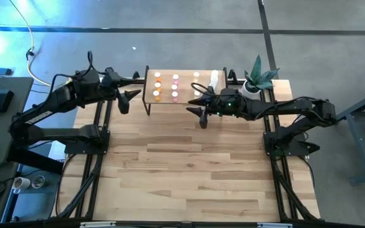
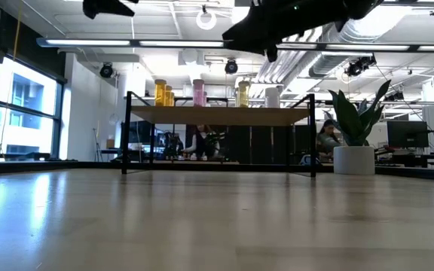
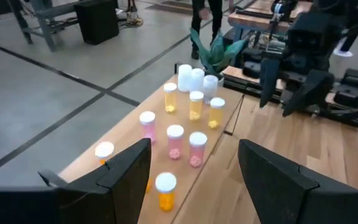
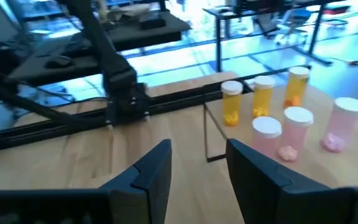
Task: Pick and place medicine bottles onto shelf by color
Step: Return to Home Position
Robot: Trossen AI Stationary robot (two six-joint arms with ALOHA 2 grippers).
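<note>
A pale wooden desk (image 1: 189, 177) stands on a grey concrete floor in an open workshop, with a potted plant (image 1: 258, 79) at its far right corner. The shelf (image 1: 185, 100) sits at the desk's far edge, and every one of the medicine bottles (image 1: 175, 85) that shows stands upright on it in rows by colour: orange bottles (image 3: 165, 190), pink bottles (image 3: 197, 148), yellow bottles (image 3: 195, 104), then white bottles (image 3: 191, 79) nearest the plant. None lies on the desk. The left jaws hang just off the shelf's orange end, spread wide and empty. The right jaws hover over the desk beside the shelf's front edge near the yellow row, parted and holding nothing. The bottles look like hollow plastic: light, stiff enough to bear a firm pinch, but smooth-walled and likely to slip or tip, being tall for their base. Should one need moving, the safest hold would probably be across the body just beneath the white cap, approached from above with a narrow opening, since the neighbours stand close and a stray nudge could topple a row.
</note>
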